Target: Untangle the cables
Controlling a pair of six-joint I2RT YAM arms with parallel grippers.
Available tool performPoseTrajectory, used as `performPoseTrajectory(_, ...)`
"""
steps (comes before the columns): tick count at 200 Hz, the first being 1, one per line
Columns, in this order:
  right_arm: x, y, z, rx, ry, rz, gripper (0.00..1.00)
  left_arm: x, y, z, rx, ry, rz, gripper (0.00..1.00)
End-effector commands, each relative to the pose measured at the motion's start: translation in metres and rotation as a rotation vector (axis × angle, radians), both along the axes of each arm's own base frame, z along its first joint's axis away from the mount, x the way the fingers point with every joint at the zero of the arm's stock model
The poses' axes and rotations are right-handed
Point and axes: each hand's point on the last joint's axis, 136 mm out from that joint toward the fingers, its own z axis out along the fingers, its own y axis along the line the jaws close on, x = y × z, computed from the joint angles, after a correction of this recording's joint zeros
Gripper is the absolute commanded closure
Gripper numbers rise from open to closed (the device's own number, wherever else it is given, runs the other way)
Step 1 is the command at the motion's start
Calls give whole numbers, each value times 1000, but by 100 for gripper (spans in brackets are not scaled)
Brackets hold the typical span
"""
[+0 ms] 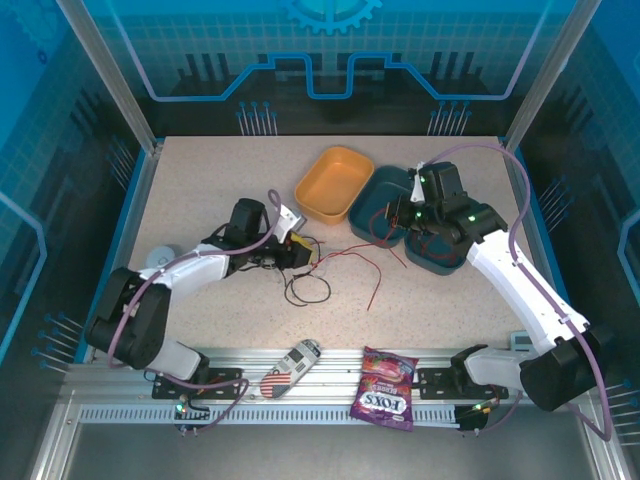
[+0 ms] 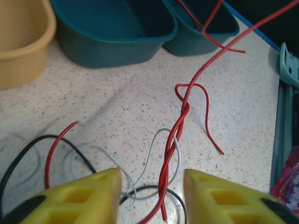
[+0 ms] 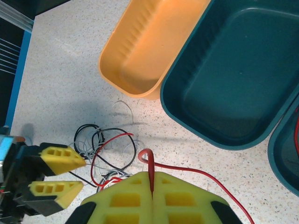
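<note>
Tabletop [image 1: 200, 190]: a matt, pale, speckled surface that looks like stone. Orange tub [image 1: 335, 185], upper centre of the overhead view, and teal tubs [image 3: 233, 79]: smooth moulded plastic with a soft sheen. Red cable [image 2: 184, 109], black cable [image 2: 17, 156] and white cable [image 2: 148, 154]: thin, smooth, glossy plastic sheathing. Left gripper [image 2: 152, 175] and right gripper [image 3: 153, 176]: matt yellow plastic pads with slotted holes. Along the bottom edge: a ribbed, brushed-metal rail [image 1: 120, 412] and a glossy, crinkled sweet bag [image 1: 385, 390].

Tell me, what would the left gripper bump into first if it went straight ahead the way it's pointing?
Probably the twisted red cable just ahead of the left gripper; farther on, a teal bin. Depth is hard to judge.
</note>
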Motion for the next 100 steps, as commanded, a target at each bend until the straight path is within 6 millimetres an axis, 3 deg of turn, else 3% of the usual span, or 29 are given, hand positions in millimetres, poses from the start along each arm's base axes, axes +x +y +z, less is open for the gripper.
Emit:
performPoseTrajectory(1,3,-4,19,7,-35,-2,100,-7,4,12,69,-7,-14,47)
performPoseTrajectory(25,4,-2,24,17,-49,6,100,-21,16,-18,329,-93,-36,39)
performPoseTrajectory(43,6,1,27,30,-56,18,100,-15,31,-34,498,-168,-27,39)
performPoseTrajectory(63,7,3,28,31,-50,33,100,-9,33,-30,528,-234,-46,39)
performPoseTrajectory(100,8,6,27,50,-51,36,100,3,19,-15,479,-353,-82,38)
